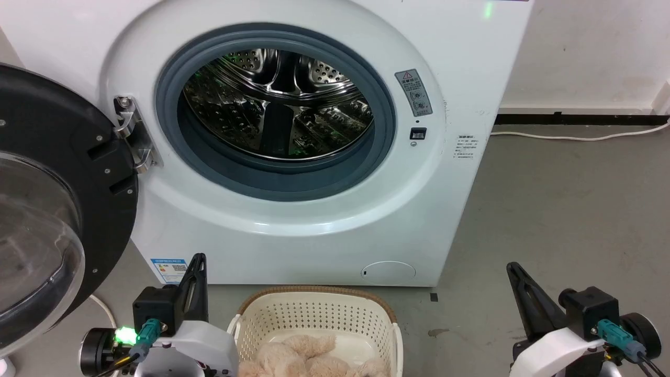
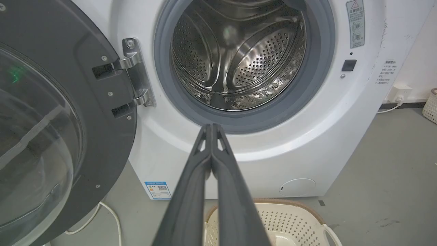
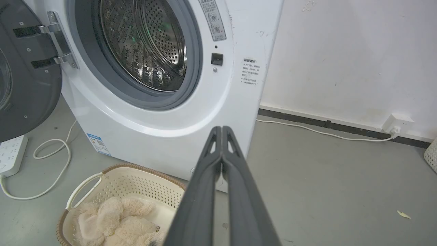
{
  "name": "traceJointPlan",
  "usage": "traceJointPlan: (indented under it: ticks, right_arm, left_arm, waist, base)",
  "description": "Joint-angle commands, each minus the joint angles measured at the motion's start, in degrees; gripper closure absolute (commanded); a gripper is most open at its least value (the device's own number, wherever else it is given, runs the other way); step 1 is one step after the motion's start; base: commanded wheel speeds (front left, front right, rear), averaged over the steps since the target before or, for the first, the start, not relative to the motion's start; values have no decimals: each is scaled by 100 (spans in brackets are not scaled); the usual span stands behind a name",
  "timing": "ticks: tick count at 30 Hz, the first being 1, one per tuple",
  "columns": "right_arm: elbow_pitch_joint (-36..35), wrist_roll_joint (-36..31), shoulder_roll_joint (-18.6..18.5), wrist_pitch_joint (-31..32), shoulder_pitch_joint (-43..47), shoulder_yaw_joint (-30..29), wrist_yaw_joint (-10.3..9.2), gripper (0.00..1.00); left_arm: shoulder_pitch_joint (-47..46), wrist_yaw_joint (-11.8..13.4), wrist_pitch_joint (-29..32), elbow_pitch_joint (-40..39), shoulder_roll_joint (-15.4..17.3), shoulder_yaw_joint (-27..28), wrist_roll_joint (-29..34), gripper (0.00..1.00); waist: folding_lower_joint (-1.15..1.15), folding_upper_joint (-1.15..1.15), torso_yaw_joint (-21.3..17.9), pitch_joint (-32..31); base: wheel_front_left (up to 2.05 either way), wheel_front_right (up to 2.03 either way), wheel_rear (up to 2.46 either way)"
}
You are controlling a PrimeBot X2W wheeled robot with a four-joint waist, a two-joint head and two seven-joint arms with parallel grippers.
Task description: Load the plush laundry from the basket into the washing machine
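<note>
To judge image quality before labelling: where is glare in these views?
Head view: the shiny perforated steel drum mirrors bright streaks and green glints; left wrist view: a green reflection on the black-rimmed clear dome door; right wrist view: sharp, evenly lit.

Open drum (image 1: 277, 104) mouth; door (image 1: 47, 209) leftward

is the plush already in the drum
No, the plush lies in the basket in front of the washer.

White, glossy-panelled washing machine (image 1: 324, 235): drum (image 1: 277, 104) is finished in shiny perforated steel, door seal (image 1: 282, 180) in matt grey rubber. Oval cream basket (image 1: 314, 314) is moulded in perforated plastic, with a brown woven-look rim. Cream-beige plush toy (image 1: 303, 353) is covered in long shaggy fur.
</note>
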Motion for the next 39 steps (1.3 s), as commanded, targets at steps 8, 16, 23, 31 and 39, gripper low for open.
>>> traceJointPlan:
  ticks: [8,16,23,31,39]
  right_arm:
    - [5,5,0,-1,3,5,1,0]
    - [35,127,0,-88,60,8,1,0]
    - [59,253,0,-184,100,9,0,0]
    - [54,431,-1,-304,74,9,0,0]
    - [-2,562,-1,-400,-19,8,0,0]
  left_arm:
    - [-1,7,-1,2,0,-5,-2,0]
    - [36,16,-85,32,0,-62,-116,0]
    - [47,18,-181,90,3,-127,-235,0]
    - [-101,-9,-219,308,39,-225,-385,0]
    - [-383,-56,-170,658,78,-289,-545,0]
  waist:
    - [0,0,0,0]
    - [0,0,-5,5]
    - [0,0,-31,31]
    - [0,0,-110,207]
    - [0,0,-213,510]
  base:
    - [0,0,0]
    - [0,0,0]
    - [0,0,0]
    - [0,0,0]
    - [0,0,0]
